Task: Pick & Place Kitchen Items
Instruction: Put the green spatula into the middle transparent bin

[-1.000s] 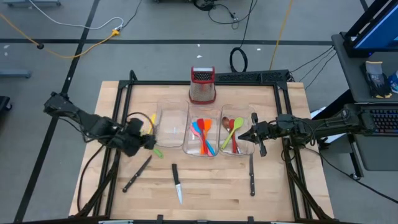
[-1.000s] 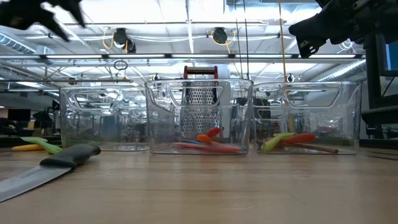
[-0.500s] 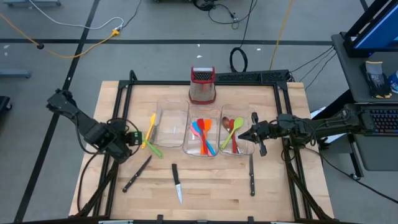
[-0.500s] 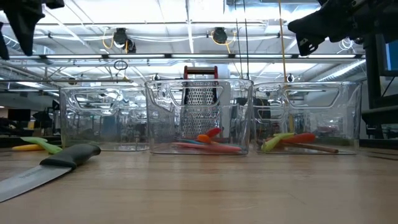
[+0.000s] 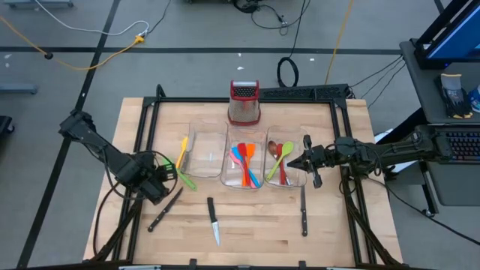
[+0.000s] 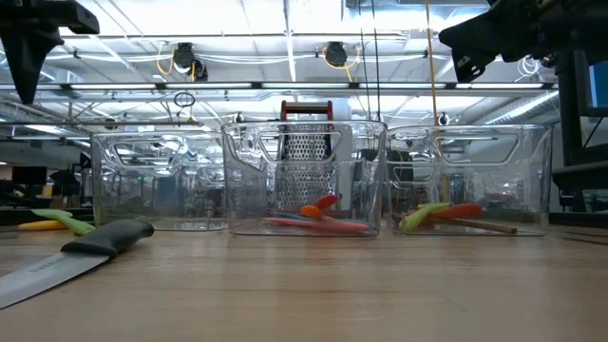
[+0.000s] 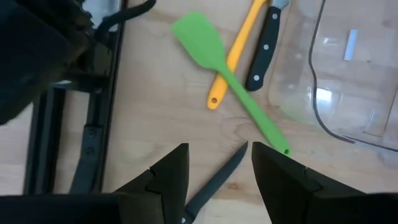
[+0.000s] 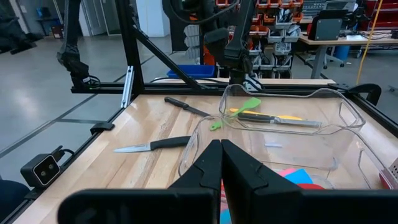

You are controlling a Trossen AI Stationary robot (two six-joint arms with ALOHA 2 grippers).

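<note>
My left gripper [image 5: 160, 184] hangs open above the table's left part, fingers pointing down; in its wrist view [image 7: 217, 168] the pointed end of a dark knife [image 7: 214, 183] shows far below the gap. A green spatula [image 7: 224, 74], a yellow spatula [image 7: 239, 46] and a black-handled knife [image 7: 264, 43] lie flat beside the empty left bin [image 5: 208, 152]. Two more knives [image 5: 213, 220] [image 5: 303, 211] lie near the front edge. My right gripper [image 5: 289, 163] is shut and held level over the right bin [image 5: 283, 166].
The middle bin [image 5: 244, 166] holds orange, red and blue utensils; the right bin holds a brown spoon, a green spoon and a red one. A steel grater with a red top [image 5: 244, 103] stands behind the bins. A black frame [image 5: 146, 120] runs along the table's sides.
My left gripper has gone to the left, sinking slightly. It has tipped from slanting to pointing nearly straight down and has rolled about its own axis. Its fingers stay as far apart as before.
</note>
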